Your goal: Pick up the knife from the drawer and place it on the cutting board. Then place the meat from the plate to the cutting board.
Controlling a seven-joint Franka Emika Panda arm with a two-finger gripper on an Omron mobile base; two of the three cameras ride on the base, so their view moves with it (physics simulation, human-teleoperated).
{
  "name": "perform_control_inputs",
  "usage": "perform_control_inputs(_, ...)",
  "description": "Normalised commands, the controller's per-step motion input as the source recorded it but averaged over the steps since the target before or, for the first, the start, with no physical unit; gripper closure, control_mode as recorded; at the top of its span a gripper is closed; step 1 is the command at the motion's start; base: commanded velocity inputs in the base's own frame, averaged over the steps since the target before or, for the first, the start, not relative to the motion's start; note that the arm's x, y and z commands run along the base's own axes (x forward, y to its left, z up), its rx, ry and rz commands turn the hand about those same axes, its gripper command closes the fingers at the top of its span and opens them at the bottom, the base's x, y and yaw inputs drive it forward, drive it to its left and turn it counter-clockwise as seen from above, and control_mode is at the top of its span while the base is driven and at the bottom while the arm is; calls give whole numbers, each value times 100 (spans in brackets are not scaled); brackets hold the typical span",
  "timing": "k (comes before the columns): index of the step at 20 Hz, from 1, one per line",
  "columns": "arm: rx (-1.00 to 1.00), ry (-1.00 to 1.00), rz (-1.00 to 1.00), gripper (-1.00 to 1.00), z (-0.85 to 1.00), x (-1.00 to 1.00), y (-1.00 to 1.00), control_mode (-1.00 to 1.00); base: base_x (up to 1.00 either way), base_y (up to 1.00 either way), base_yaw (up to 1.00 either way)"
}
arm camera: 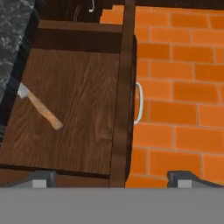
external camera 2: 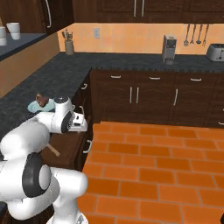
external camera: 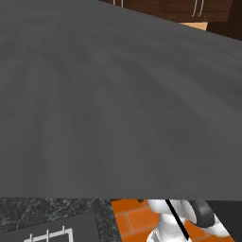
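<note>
Orange brick-pattern floor tiles [external camera 2: 153, 166] spread across the lower right of your right base view, glossy and laid in offset rows, with dark wooden cabinets [external camera 2: 144, 98] behind them carrying slim curved metal pulls. Above the cabinets runs a dark speckled stone counter [external camera 2: 57, 74], mottled grey and black. At the left of that view you can see a pale blue-green plate [external camera 2: 37, 106] resting on the counter, with the meat [external camera 2: 42, 100], a small lumpy reddish-brown piece, sitting on it.

Look to the hand view: the open drawer [arm camera: 78, 109] fills the left half of the frame, its flat bottom a warm brown wood with streaky grain, its walls darker, and a thin looped metal handle [arm camera: 139, 104] on its front panel at centre. The knife [arm camera: 39, 107] lies flat on the drawer bottom at the left of the frame, angled diagonally; here its handle reads as a light tan rounded stick, and the pale silvery blade shows at its upper-left end, partly tucked under the counter edge.

Your gripper [arm camera: 114, 180] stands wide apart, its two blocky dark-grey fingertips [arm camera: 188, 178] at the bottom corners of the hand view, holding nothing and well clear of the knife. In the left base view a flat, faintly streaked grey surface [external camera: 118, 104] covers most of the frame.
</note>
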Motion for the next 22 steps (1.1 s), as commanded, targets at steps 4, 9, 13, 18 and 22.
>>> perform_control_inputs(4, -9, 14, 6, -100, -85, 53, 0, -100, 0, 0, 0)
perform_control_inputs(9, -2, 4, 1, -100, -71, 22, -10, -100, 0, 0, 0)
perform_control_inputs(13, 0, 1, 0, -100, -64, 21, -16, -100, 0, 0, 0)
perform_control_inputs(18, 0, 1, 0, -100, -63, 14, -11, -100, 0, 0, 0)
perform_control_inputs(22, 0, 4, 0, -100, -11, 0, -1, -100, 0, 0, 0)
